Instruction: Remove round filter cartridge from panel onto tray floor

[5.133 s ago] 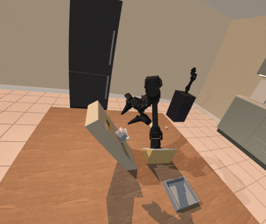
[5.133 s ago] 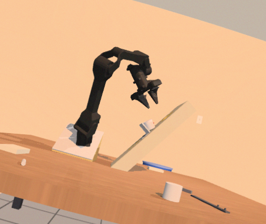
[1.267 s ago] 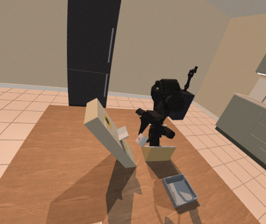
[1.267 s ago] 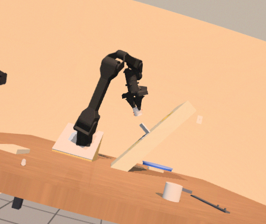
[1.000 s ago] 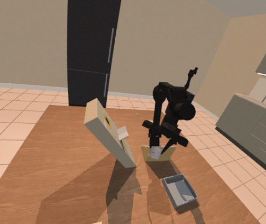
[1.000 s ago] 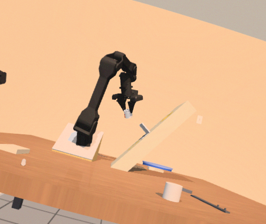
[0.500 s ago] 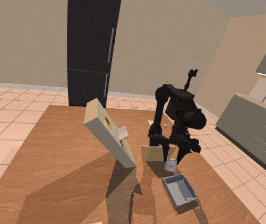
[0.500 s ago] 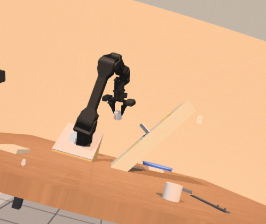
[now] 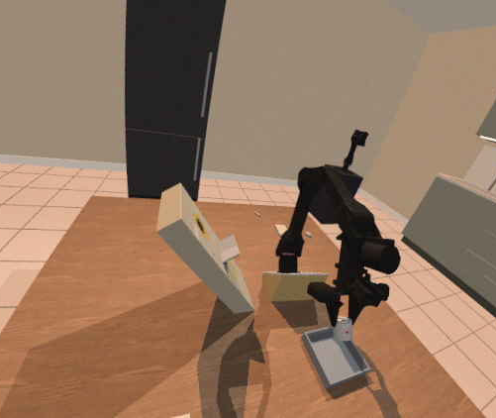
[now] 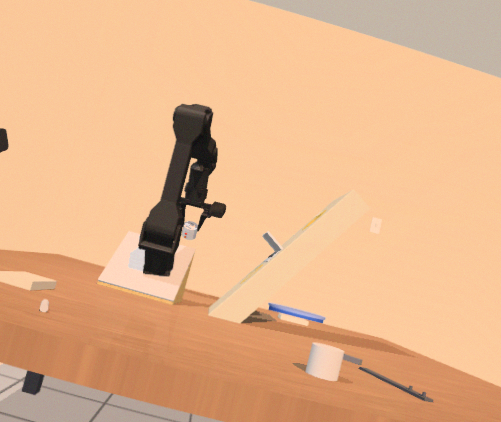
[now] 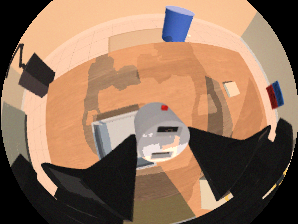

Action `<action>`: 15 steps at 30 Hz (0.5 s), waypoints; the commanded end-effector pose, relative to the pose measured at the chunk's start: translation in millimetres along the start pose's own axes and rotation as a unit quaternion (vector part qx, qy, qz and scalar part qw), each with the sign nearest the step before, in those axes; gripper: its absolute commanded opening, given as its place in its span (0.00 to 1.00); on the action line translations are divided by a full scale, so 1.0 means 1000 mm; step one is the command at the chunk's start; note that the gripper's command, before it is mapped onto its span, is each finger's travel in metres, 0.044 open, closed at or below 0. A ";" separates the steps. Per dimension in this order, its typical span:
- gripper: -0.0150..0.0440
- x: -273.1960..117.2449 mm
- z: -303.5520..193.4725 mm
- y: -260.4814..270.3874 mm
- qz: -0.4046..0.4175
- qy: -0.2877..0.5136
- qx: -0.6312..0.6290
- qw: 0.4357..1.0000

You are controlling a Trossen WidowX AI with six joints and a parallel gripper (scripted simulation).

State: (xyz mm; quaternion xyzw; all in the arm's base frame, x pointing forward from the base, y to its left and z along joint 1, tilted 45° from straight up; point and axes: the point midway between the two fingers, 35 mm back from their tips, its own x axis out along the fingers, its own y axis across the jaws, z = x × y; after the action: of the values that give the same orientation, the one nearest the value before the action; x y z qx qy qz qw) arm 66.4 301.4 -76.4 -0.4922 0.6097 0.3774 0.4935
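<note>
The white round cartridge [image 9: 344, 331] [image 10: 189, 230] [image 11: 161, 125] has a red dot on its side and two dark slots on its face. My gripper [image 9: 342, 321] [image 11: 161, 135] is shut on it, one finger on each side, with the slotted face toward the wrist camera. The grey tray [image 9: 333, 365] [image 11: 119, 131] lies on the table; the cartridge is held in the air and overlaps its back corner in the top view. The tray does not show in the exterior view. The tilted cream service panel [image 9: 194, 260] [image 10: 301, 260] has an empty yellow-ringed hole [image 9: 201, 226].
A grey flap [image 9: 230, 249] [image 10: 272, 242] sticks out of the panel. The arm stands on a block [image 9: 293, 288] [image 10: 181, 290] beside the panel. A white mug [image 10: 325, 362], a dark slim tool [image 10: 394, 383] and a cream slab [image 10: 25, 280] lie elsewhere on the table.
</note>
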 end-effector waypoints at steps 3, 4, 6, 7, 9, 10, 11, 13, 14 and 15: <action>0.25 0.022 -0.014 0.030 0.030 -0.001 -0.051 0.998; 0.25 0.026 -0.018 0.035 0.035 -0.001 -0.060 0.998; 0.25 0.033 -0.024 0.045 0.045 0.000 -0.077 0.996; 0.25 0.037 -0.028 0.049 0.050 0.000 -0.086 0.995; 0.25 0.044 -0.036 0.058 0.060 0.001 -0.103 0.993; 0.25 0.047 -0.040 0.062 0.065 0.002 -0.111 0.992; 0.25 0.050 -0.044 0.067 0.070 0.002 -0.120 0.990; 0.25 0.056 -0.052 0.074 0.080 0.003 -0.135 0.988; 0.25 0.058 -0.054 0.076 0.082 0.004 -0.139 0.987; 0.25 0.058 -0.055 0.076 0.083 0.004 -0.141 0.987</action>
State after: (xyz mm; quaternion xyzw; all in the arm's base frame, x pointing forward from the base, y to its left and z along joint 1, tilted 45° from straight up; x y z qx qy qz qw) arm -14.3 258.5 -118.7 -0.5066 0.5955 0.4824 0.3951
